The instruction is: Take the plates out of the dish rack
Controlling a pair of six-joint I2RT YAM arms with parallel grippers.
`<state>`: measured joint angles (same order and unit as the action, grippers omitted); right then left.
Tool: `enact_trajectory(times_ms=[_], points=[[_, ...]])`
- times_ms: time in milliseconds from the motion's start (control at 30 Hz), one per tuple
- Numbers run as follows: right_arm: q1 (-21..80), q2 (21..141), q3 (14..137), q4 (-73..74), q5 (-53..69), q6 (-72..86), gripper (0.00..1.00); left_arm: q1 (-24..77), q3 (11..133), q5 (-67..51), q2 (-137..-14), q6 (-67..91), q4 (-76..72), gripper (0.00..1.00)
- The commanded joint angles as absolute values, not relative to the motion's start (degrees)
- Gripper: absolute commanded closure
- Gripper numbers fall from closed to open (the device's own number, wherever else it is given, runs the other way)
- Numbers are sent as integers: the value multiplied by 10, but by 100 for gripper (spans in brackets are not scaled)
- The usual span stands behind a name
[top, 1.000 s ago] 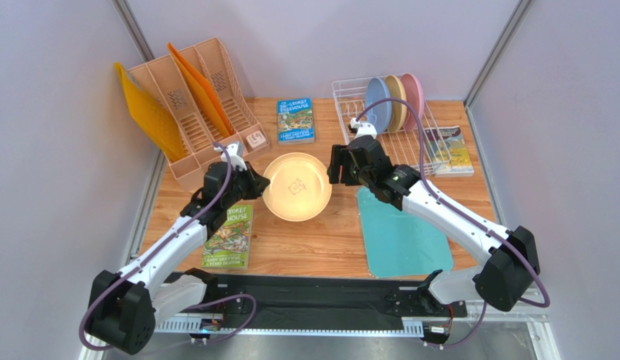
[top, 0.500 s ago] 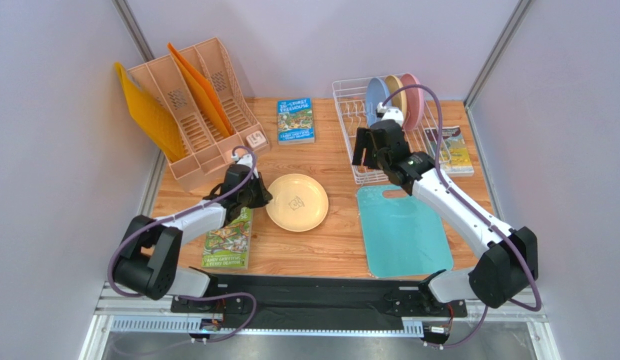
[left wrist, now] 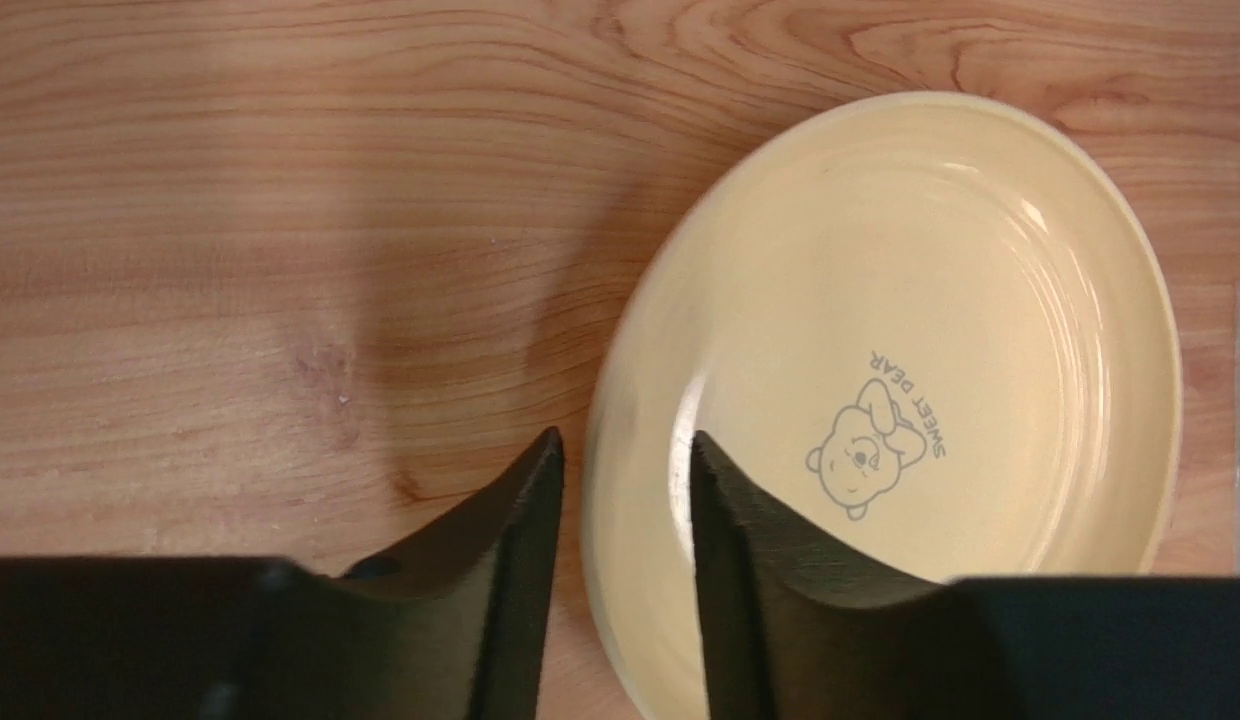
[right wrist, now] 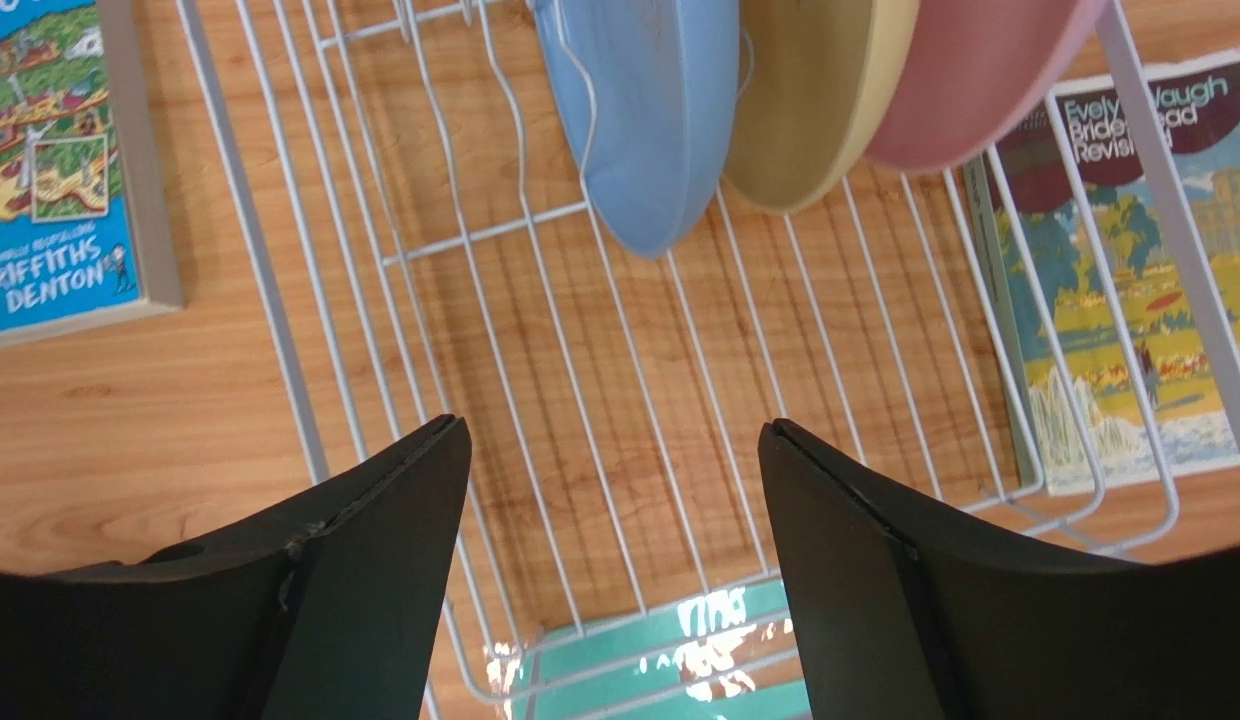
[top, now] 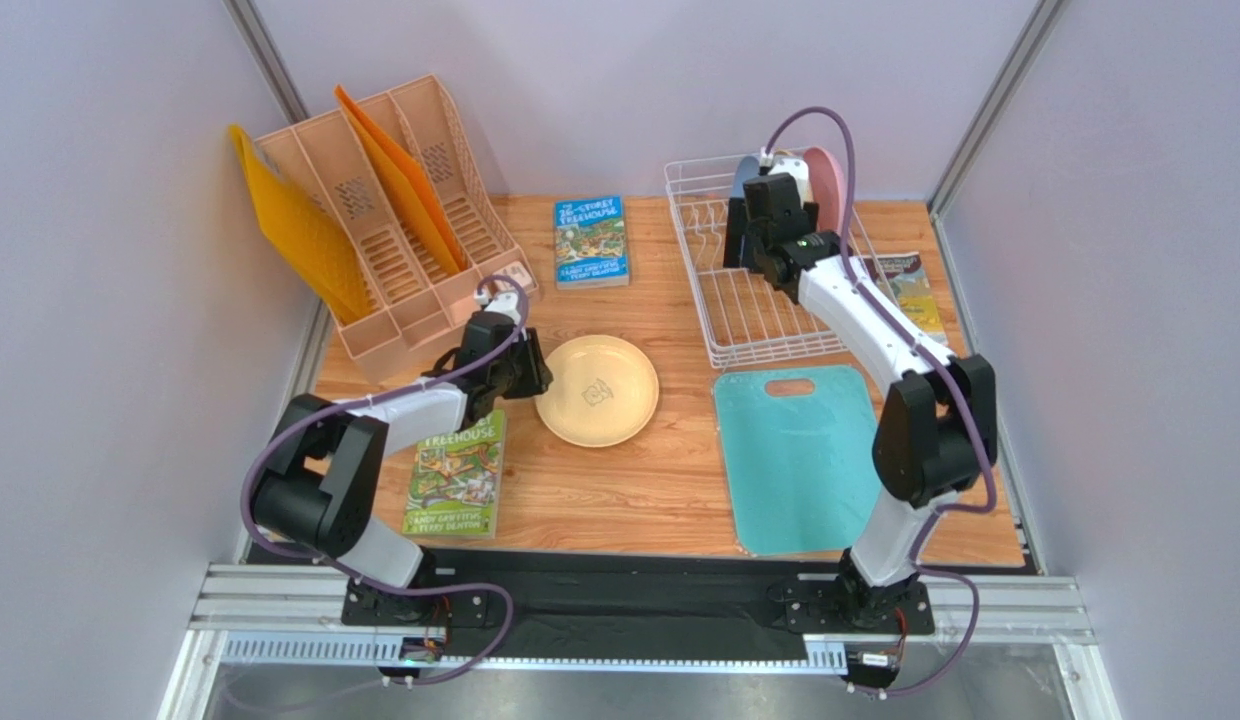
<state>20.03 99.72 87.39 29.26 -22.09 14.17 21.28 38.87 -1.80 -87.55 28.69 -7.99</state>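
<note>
Right gripper (right wrist: 614,435) spread wide above the dish rack (top: 739,308) at far right, holding nothing; light blue plate (right wrist: 649,105) stands leftmost of three upright there. Recommend centring its rim between the jaws, then lifting straight off the prongs, sparing the racked cream-yellow plate (right wrist: 814,90); left gripper (left wrist: 623,443) parted astride the tabled cream-yellow plate (left wrist: 912,300).

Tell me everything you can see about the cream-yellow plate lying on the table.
The cream-yellow plate is round, shallow and smooth like plastic, with a raised rim and a small grey bear print reading Sweet Dear at its centre. It lies flat, face up and empty, on the wooden table, left of the teal cutting board and clear of it. The left gripper has its jaws parted astride the rim's left edge, not visibly pinching it.
</note>
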Motion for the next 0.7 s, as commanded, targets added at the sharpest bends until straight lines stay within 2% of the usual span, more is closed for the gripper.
enact_trajectory(times_ms=[0, 33, 100, 200, 433, 667], points=[[192, 1061, 952, 274, -251, 91, 24, 212, 409, 18, -856, 261, -59, 52], [190, 1070, 974, 277, -250, 86, 24, 212, 411, 23, -849, 258, -53, 40], [186, 1096, 988, 275, -253, 75, 24, 212, 417, 30, -842, 257, -33, 36], [178, 1125, 1019, 272, -256, 59, 24, 212, 417, 51, -818, 252, -12, 13], [161, 1196, 1122, 278, -247, 27, 25, 214, 418, 105, -701, 239, 57, 11], [161, 1278, 1225, 290, -286, -17, 30, 214, 442, 83, -614, 217, 88, 11]])
